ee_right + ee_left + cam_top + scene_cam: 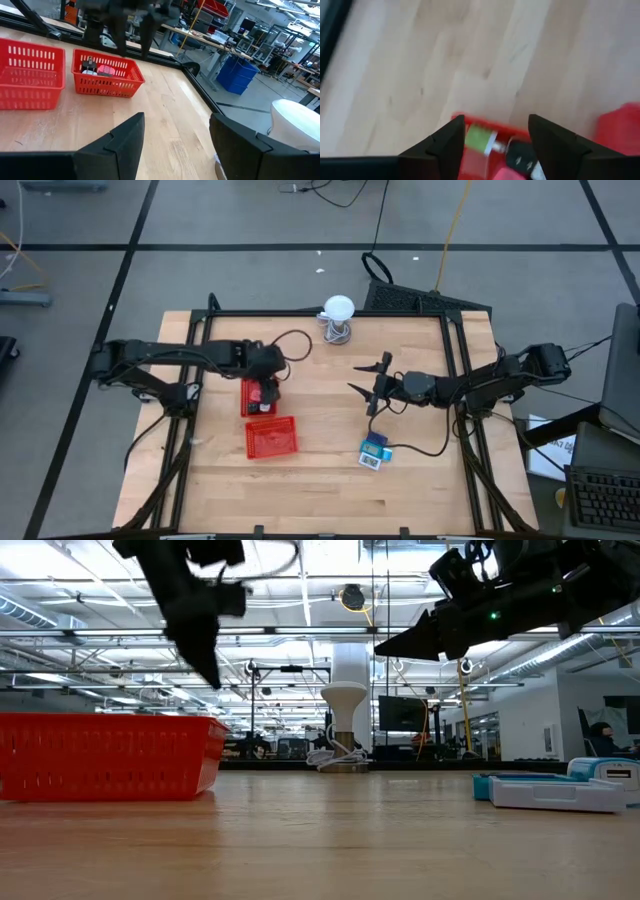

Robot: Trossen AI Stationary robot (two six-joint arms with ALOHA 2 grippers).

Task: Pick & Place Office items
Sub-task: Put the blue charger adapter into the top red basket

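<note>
My left gripper (270, 383) hangs open over the farther red mesh tray (250, 405), fingers slanting down with nothing between them. In that tray lie small office items: a green piece (479, 138), a black one (520, 155) and a pink one (105, 70). The teal-blue packet with a white label (374, 451) lies flat on the table near the right-centre. My right gripper (370, 387) hovers open and level above the table's middle, beyond the packet, holding nothing.
A second red mesh tray (272, 438) stands just nearer than the first. A white funnel-shaped lamp on a solid round base is at the far edge. A black cable (425, 450) curls beside the packet. Bare wood lies between the trays and the packet.
</note>
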